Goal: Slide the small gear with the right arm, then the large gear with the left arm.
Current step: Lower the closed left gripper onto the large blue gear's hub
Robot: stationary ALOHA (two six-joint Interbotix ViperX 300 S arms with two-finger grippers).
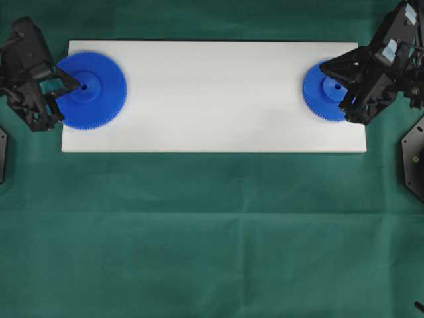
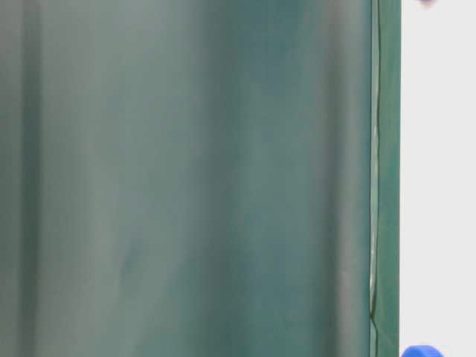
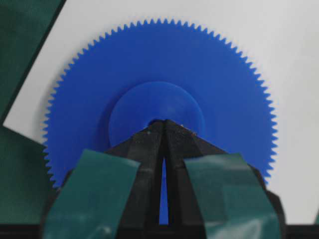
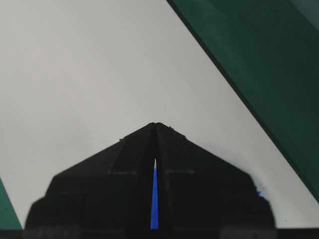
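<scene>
The wide blue toothed plastic gear [image 1: 91, 90] lies on the flat white rectangular board's [image 1: 212, 99] left end, upper left of the overhead frame. The smaller blue toothed plastic gear [image 1: 324, 91] lies on its right end, upper right. The board rests on the green cloth [image 1: 212, 232].

Overhead camera is looking straight down on the whole white board [image 1: 218, 99], table-level camera is skimming its edge sideways, and both wrist cameras are peering close past closed fingertips, left one sharing the large gear [image 3: 164, 89] with overhead.
</scene>
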